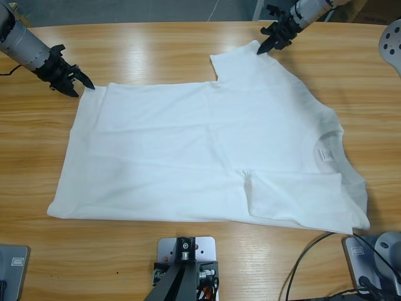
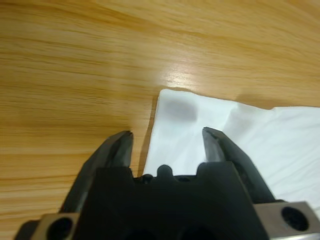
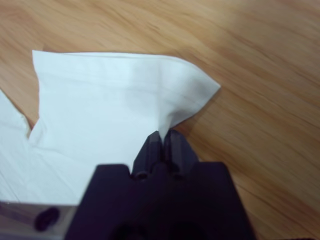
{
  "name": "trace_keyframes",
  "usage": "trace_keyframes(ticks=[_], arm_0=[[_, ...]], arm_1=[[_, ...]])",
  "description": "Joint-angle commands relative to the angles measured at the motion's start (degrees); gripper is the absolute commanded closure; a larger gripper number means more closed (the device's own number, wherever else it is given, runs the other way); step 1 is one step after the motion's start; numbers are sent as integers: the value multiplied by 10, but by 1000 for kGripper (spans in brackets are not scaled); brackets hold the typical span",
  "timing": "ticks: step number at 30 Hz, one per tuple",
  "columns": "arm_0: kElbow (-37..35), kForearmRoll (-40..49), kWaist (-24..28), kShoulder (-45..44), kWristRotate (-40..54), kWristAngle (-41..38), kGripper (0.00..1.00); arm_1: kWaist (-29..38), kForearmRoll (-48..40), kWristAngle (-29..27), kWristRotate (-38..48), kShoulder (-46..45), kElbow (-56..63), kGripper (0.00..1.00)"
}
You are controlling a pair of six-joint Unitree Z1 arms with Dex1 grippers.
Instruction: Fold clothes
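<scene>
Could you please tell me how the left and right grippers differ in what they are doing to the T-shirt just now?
The left gripper is open, straddling a hem corner of the T-shirt; the right gripper is shut, pinching the sleeve edge. In the high view, left is at the top-left corner, right at the upper sleeve. Both have black jaws.

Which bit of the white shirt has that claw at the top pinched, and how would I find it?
Start at the wooden table, where the white T-shirt lies spread. Follow its far edge to the short sleeve that sticks out toward the top. The right end effector is shut on that sleeve's outer corner; the near sleeve lies folded over the shirt.
</scene>
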Motion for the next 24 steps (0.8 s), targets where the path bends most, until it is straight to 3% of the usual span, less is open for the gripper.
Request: trace_keyframes(ticks=[1,2,6,10,14,16,17,24], arm_0=[[-8,8,-1,74,-3,2,260],[-9,8,-1,74,-2,0,316],[-9,13,-6,76,2,2,345],[-12,18,-8,79,19,12,589],[-26,34,-12,86,22,17,625],[-27,36,-16,87,22,17,890],[-26,37,-19,86,21,16,953],[-29,38,-34,86,0,6,1000]], arm_1=[[-4,11,3,-8,38,-147,1000],[-4,11,3,-8,39,-147,1000],[-5,11,3,-8,38,-147,1000],[-5,12,4,-8,38,-147,1000],[-5,12,5,-8,38,-149,1000],[-5,12,5,-8,38,-150,1000],[-5,12,5,-8,37,-150,1000],[-7,12,7,-8,36,-151,1000]])
